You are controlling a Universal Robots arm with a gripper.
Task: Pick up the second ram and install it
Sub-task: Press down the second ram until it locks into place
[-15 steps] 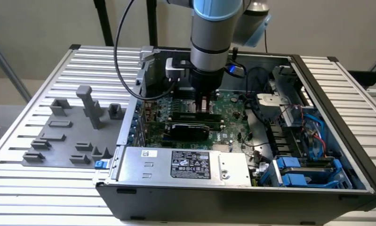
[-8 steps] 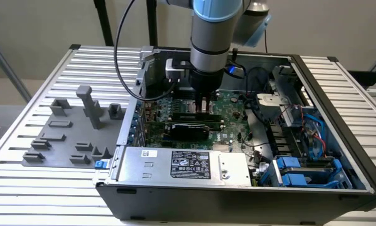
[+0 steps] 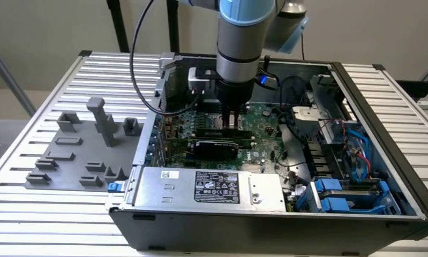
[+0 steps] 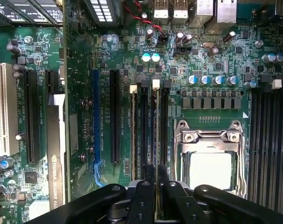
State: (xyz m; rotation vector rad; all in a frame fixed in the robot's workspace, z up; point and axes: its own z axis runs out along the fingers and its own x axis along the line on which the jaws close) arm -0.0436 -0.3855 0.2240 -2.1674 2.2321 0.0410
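The robot arm reaches down into the open computer case, which sits on a ribbed metal worktop. The tool is pressed together on the second ram, a long thin green stick seen edge-on in the wrist view. The stick stands upright in the tool, right over the row of long black slots near the middle of the motherboard. I think this is the step of putting it in. Just beside it, a thin edge with a white clip at its end looks like another stick already in its slot, but I cannot be sure. To do this step well, the stick should stay straight up and lined up with its slot from end to end, and the push should go evenly down, not tilted. The board is flat and green with small round silver caps. The CPU socket, close to the slots, is a shiny metal frame around a pale square. Near the worktop's edge on the exterior view's left lies a grey tray with blocky stands.
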